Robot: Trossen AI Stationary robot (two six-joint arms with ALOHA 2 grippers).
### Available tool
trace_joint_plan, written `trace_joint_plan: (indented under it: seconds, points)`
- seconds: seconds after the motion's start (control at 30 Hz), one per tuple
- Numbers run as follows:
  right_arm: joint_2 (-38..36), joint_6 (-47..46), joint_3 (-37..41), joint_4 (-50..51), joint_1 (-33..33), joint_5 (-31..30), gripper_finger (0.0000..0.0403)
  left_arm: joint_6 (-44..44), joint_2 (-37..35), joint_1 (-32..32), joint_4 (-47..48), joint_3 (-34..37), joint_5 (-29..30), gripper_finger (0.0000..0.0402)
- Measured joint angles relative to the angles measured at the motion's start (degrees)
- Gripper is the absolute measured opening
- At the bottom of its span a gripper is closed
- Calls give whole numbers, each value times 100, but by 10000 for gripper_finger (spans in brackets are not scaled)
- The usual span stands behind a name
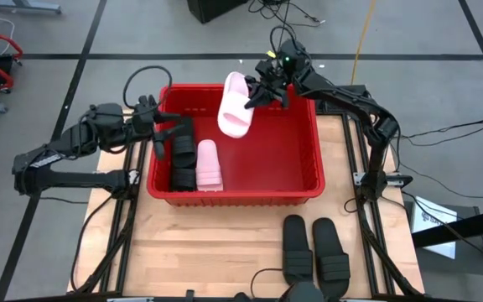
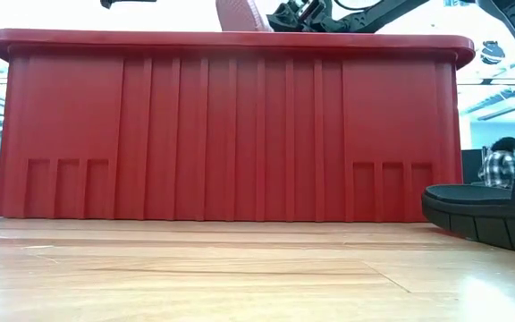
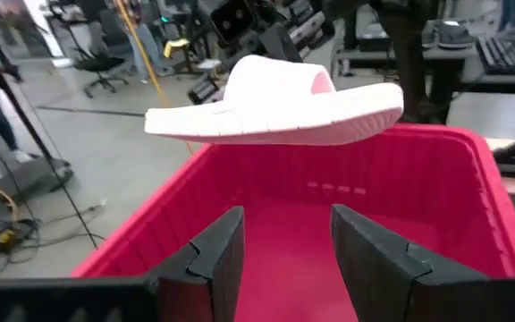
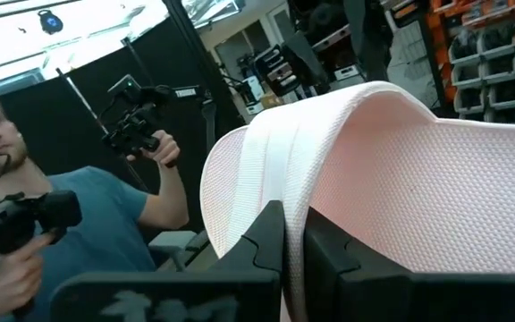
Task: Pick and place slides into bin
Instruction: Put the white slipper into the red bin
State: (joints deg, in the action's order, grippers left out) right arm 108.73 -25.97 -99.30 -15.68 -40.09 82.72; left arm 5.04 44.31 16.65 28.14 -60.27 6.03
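1. We see the red bin [image 1: 309, 155] in the middle of the wooden table [image 1: 216, 243], its long ribbed wall filling most of the low view.
2. The right gripper [image 1: 258, 94] hangs over the bin's far rim, its fingers pinched tight on the strap of a pale pink slide [image 1: 235, 105]; in the right wrist view the strap [image 4: 401, 170] arches up from between the two dark fingers [image 4: 266, 241].
3. That slide is in the air above the bin's far side (the left wrist view shows it level, well clear of the red floor below it).
4. The left gripper [image 1: 164, 126] sits at the bin's left wall, over the rim, with its fingers [image 3: 213, 255] partly open and nothing between them.
5. Inside the bin, along the left wall, we find two black slides [image 1: 182, 155] and just beside them a second pale pink slide [image 1: 209, 164], all lying on the floor.
6. Two more black slides [image 1: 314, 247] lie side by side on the table in front of the bin, toward the right; the low view catches the edge of one at its right.
7. Behind the table, the right wrist view shows a person in a blue shirt [image 4: 97, 224] holding a camera rig [image 4: 141, 121].
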Motion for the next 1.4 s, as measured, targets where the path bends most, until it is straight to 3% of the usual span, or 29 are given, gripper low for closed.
trace_joint_plan:
  seconds: [0.1, 0.3, 0.47, 0.77, 0.93, 1.17, 1.27, 1.4]
  points:
    - [0, 115, 57, 0, 110, -34, 6, 122, 270, -65, 44, 0, 53, 168]
    - [-1, 91, 104, 9, 349, -17, 6, 1886, 933, -177, -111, 2, 218, 168]
    - [-24, -42, 104, 7, 325, -11, 6, 2664, 1032, -398, -58, -164, 1009, 168]
    - [-24, 18, 106, 98, 141, -26, 6, 3680, 986, -1145, -399, -229, 1082, 168]
    - [-24, 100, 106, 230, 160, -65, 6, 4216, 1379, -1219, -666, -229, 1852, 168]
    - [-24, 1071, 111, 1323, 188, -1034, 6, 5536, 1600, -1713, -1812, -229, 3649, 168]
    - [-24, 1447, 111, 1762, 150, -1400, 6, 5829, 1583, -1962, -1953, -283, 3870, 168]
    - [-24, 1485, 113, 1809, 136, -1552, 6, 5704, 1698, -2047, -1394, -512, 3963, 168]
